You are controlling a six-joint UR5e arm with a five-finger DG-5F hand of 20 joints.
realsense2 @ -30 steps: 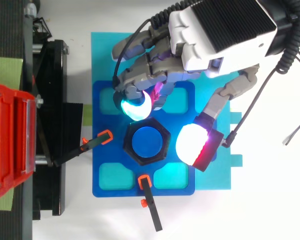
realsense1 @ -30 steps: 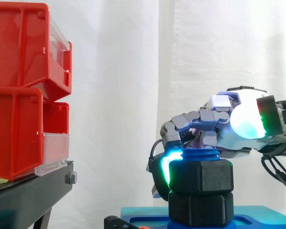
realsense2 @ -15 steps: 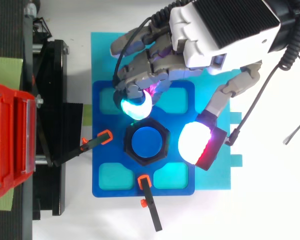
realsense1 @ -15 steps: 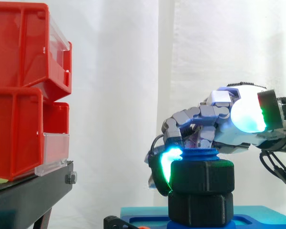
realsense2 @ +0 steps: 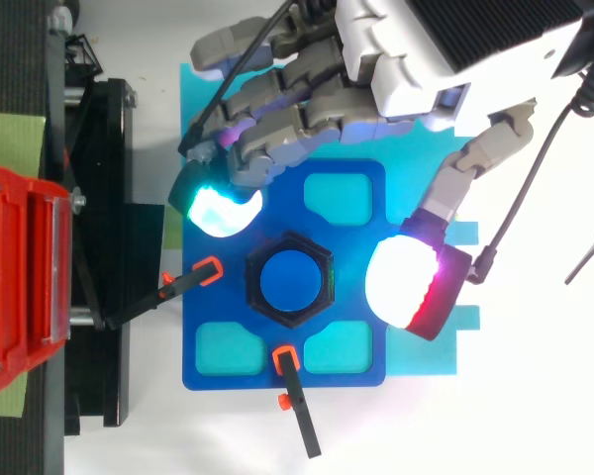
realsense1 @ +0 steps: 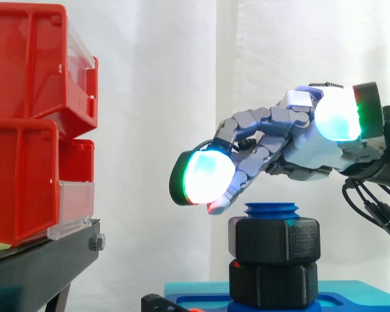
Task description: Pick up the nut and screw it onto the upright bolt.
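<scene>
Before a white curtain (realsense1: 156, 130), stacked red bins (realsense1: 26, 123) on a black stand (realsense1: 39, 263) take up the left of the frame in the side view. The robot hand (realsense1: 305, 149) reaches in from the right. Its fingers (realsense1: 260, 123) are stretched out loose and open, holding nothing, and hover above the hardware without touching it. One fingertip glows green-white at mid-frame, up and left of the bolt.

At lower centre-right, a blue fixture plate (realsense2: 287, 213) lies on the white table (realsense2: 535, 416). The black hexagonal nut (realsense1: 276, 240) sits on the upright blue bolt (realsense1: 272, 210), whose top threads show just above it. A second black hex block (realsense1: 273, 286) lies directly beneath the nut. From above, orange-tipped black clamps (realsense2: 210, 269) rest on the plate at the nut's left and lower sides.
</scene>
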